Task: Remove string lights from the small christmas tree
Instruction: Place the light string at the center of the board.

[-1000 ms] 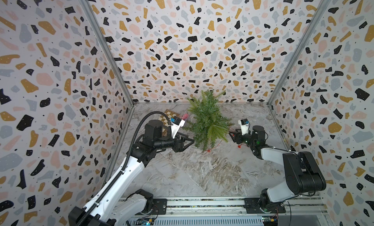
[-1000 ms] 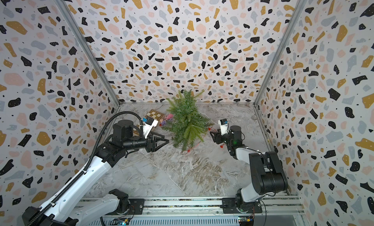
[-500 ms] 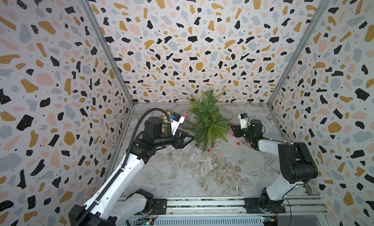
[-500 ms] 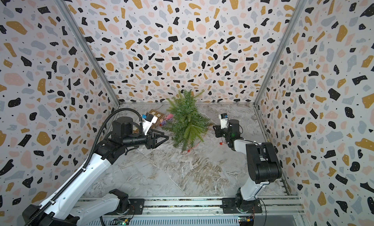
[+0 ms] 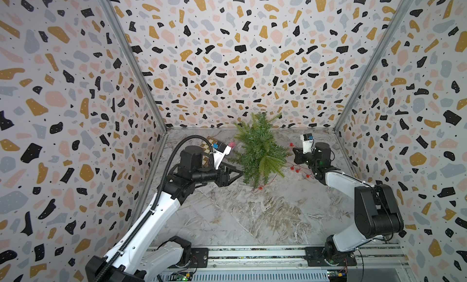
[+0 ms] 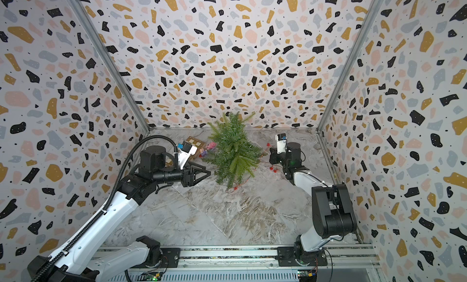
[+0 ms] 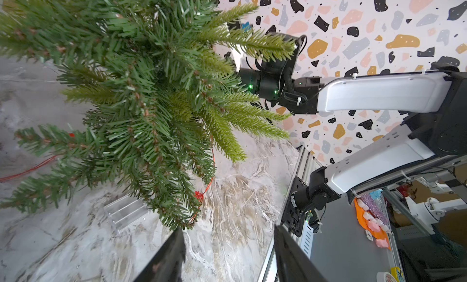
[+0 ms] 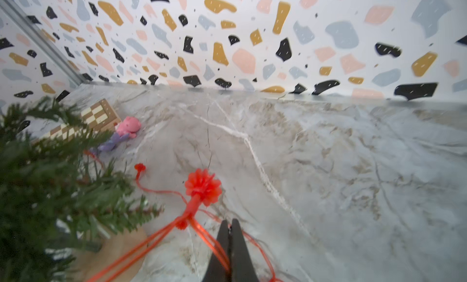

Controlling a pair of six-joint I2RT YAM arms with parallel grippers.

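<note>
The small christmas tree (image 5: 257, 154) (image 6: 232, 152) stands at the back middle of the marble floor, green and drooping. The string lights (image 5: 297, 170) (image 6: 271, 168) trail as red wire with spiky bulbs on the floor right of the tree, and a loop (image 5: 260, 188) hangs under its front branches. My right gripper (image 5: 294, 154) (image 8: 229, 224) is low beside the tree's right side, shut with the red wire pinched between its fingers; a bulb (image 8: 203, 186) lies just ahead. My left gripper (image 5: 238, 170) (image 7: 228, 230) stands open at the tree's left lower branches (image 7: 141, 91), holding nothing.
A chessboard (image 5: 209, 148) (image 8: 98, 114) and a pink-purple toy (image 6: 211, 146) (image 8: 127, 125) lie left of the tree at the back. A clear plastic box (image 7: 126, 212) sits on the floor by the tree. Patterned walls close three sides; the arm rail runs along the front.
My right gripper has closed on the red wire and shifted toward the back wall beside the tree. The left gripper stayed in place by the tree, still open.
</note>
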